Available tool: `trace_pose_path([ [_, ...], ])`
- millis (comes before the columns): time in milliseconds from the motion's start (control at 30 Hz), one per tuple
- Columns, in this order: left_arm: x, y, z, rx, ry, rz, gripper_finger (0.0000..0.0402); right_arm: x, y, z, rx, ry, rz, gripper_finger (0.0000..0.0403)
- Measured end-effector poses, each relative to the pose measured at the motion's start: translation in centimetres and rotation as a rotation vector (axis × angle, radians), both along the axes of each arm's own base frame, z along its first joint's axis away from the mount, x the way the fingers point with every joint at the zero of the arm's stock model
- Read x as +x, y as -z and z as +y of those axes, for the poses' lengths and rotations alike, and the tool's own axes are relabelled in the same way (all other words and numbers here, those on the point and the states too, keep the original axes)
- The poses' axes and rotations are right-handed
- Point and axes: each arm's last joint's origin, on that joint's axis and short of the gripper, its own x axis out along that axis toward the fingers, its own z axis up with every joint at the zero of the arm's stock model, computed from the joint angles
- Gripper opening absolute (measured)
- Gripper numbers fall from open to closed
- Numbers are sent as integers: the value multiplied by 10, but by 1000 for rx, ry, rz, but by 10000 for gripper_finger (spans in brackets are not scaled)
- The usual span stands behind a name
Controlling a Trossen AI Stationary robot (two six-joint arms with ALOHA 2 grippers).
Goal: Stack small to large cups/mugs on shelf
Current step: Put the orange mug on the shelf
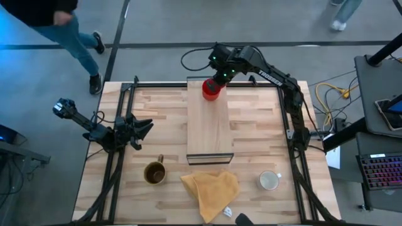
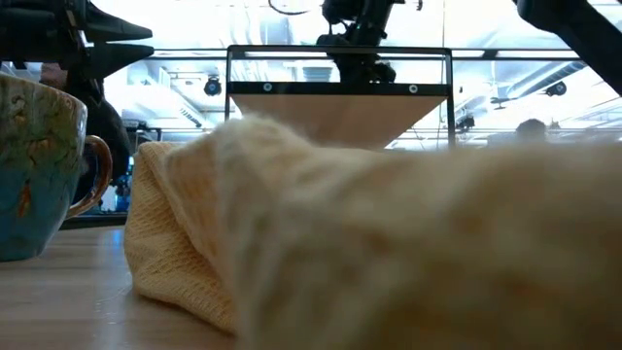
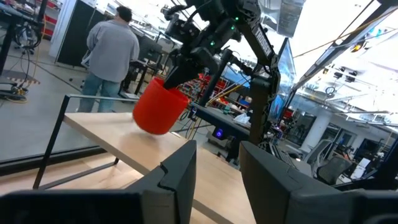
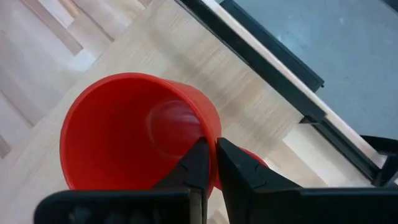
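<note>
The red mug [image 1: 211, 90] is at the far end of the light-wood shelf [image 1: 210, 135], tilted, with my right gripper [image 1: 218, 78] shut on it. It also shows in the left wrist view [image 3: 159, 107] and in the right wrist view [image 4: 124, 134]. The brown mug [image 1: 155, 172] stands upright on the table near the front, left of the shelf. The white mug [image 1: 270, 181] stands upright at the front right. My left gripper [image 1: 142, 128] is open and empty, left of the shelf. My right gripper pinches the red mug's rim [image 4: 214, 140], one finger inside the mug and one outside against its wall. The fingers come from above and from the table's far side, slanting down. The mug hangs tilted over the shelf's far end; whether its base touches the board I cannot tell.
A crumpled yellow cloth [image 1: 210, 191] lies on the table in front of the shelf's near end and fills most of the low view [image 2: 389, 243]. Dark frame rails run along the table's left [image 1: 116, 157] and right sides. A person [image 1: 69, 28] stands beyond the far left corner.
</note>
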Motion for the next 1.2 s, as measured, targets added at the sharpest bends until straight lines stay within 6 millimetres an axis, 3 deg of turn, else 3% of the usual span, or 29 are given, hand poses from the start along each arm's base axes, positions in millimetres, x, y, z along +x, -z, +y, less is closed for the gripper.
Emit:
trace_pose_path([
  [233,0,0,0,-1,0,0,109,6,7,-3,1,-1,4,30],
  [433,0,0,0,0,0,0,109,5,2,-3,-18,-2,-23,71],
  [633,0,0,0,1,0,1,109,-9,-26,3,-106,-26,-96,105],
  [767,0,0,0,1,-1,1,109,-38,-47,18,-75,-25,-59,108],
  [867,0,0,0,1,-1,1,109,-45,-42,31,-2,-3,43,104],
  [1033,0,0,0,1,-1,1,109,-28,-34,60,39,-59,37,91],
  [1200,0,0,0,0,-1,1,109,-11,-4,72,44,-83,157,70],
])
